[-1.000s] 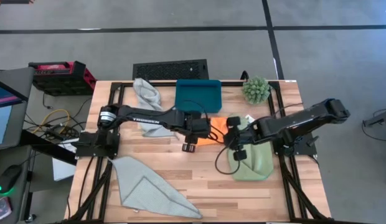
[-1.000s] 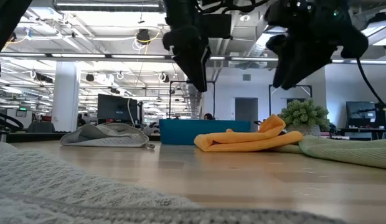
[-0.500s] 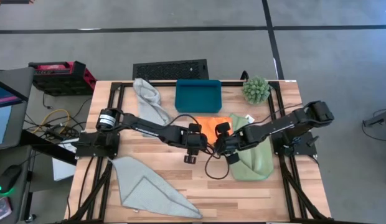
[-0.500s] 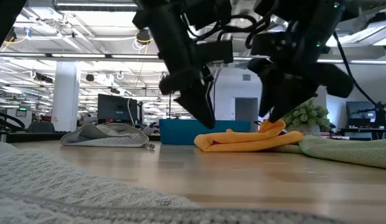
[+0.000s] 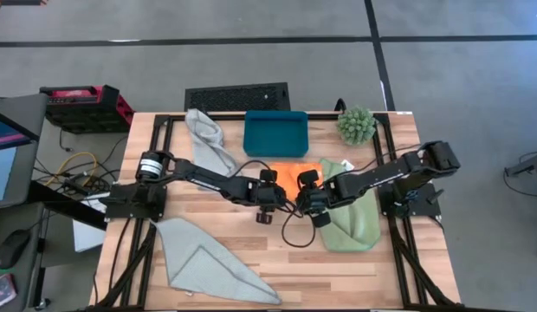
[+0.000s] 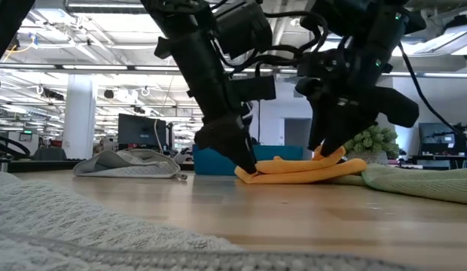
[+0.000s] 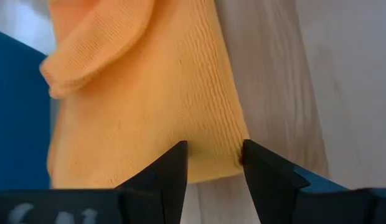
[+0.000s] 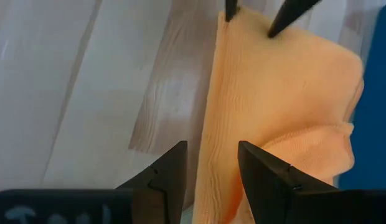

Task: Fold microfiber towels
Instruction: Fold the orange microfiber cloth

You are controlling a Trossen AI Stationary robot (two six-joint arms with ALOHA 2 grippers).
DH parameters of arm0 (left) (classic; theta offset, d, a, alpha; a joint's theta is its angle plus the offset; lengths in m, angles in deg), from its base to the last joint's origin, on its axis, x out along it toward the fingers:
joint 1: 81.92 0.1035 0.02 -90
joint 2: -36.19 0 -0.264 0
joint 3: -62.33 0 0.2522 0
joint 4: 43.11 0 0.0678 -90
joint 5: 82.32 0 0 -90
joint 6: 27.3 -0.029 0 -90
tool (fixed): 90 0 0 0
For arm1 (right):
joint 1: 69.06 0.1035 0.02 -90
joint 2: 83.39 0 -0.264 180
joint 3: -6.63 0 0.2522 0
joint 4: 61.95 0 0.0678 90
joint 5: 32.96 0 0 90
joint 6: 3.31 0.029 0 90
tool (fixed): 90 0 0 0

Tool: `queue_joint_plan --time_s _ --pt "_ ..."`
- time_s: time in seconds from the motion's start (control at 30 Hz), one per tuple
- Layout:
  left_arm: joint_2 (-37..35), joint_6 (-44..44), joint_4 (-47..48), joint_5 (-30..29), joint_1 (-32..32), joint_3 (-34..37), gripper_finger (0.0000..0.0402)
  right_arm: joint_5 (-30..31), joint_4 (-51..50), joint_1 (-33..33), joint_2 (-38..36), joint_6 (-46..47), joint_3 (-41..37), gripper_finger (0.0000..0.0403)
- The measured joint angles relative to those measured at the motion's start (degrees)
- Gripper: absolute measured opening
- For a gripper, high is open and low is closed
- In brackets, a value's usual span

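The orange towel (image 5: 290, 174) lies folded on the table just in front of the teal tray (image 5: 275, 133), with a bunched lobe (image 7: 96, 46) on its tray side. My left gripper (image 7: 215, 154) is down at the towel's near left corner, open, its fingers astride that corner. My right gripper (image 8: 211, 158) is down at the near right end, open, with the towel's edge between its fingers. The light green towel (image 5: 351, 221) lies under the right arm. Grey-blue towels lie at the near left (image 5: 208, 264) and far left (image 5: 208, 139). My left gripper comes slanting down from above and the table's left. Its open fingertips (image 7: 246, 152) stand at the towel's near left corner (image 7: 211, 140), one tip on the cloth and one at its side edge. The towel lies flat on the table. My right gripper slants down from the right, its open fingers astride the towel's near edge (image 8: 211, 134). Whether they touch the cloth I cannot tell.
A spiky green plant (image 5: 356, 125) stands at the far right corner, beside the tray. Bare wood (image 5: 277, 260) shows in front of both grippers, between the near grey-blue towel and the green towel.
Both grippers have come down onto the orange towel from above it. The left one has sunk and tipped more steeply toward the near left corner. The right one has sunk and gone toward the table's left. The towel has stayed in place.
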Motion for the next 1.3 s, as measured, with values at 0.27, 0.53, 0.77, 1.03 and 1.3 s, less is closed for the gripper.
queue_joint_plan --time_s 0.27,0.53,0.77,1.03,1.3 --pt "2.27 0.04 -1.22 0.38 -0.07 -0.08 0.0144 0.00 -0.62 -1.18 1.81 -0.43 -0.01 0.0164" --pt "2.89 0.77 -1.69 -1.21 -0.13 -0.17 0.0144 0.44 -1.24 -2.98 3.24 -1.32 0.02 0.0164" --pt "2.94 1.65 -1.41 -0.59 -0.08 -0.17 0.0144 0.17 -3.18 -2.97 3.22 -2.98 0.00 0.0164" --pt "3.00 2.60 -1.47 -1.17 0.02 -0.12 0.0144 -0.01 -5.74 -2.98 3.16 -3.17 0.00 0.0164" --pt "3.05 2.36 -1.48 -2.01 0.02 -0.12 0.0144 -0.02 -0.56 -0.68 2.52 -3.81 -0.04 0.0164"
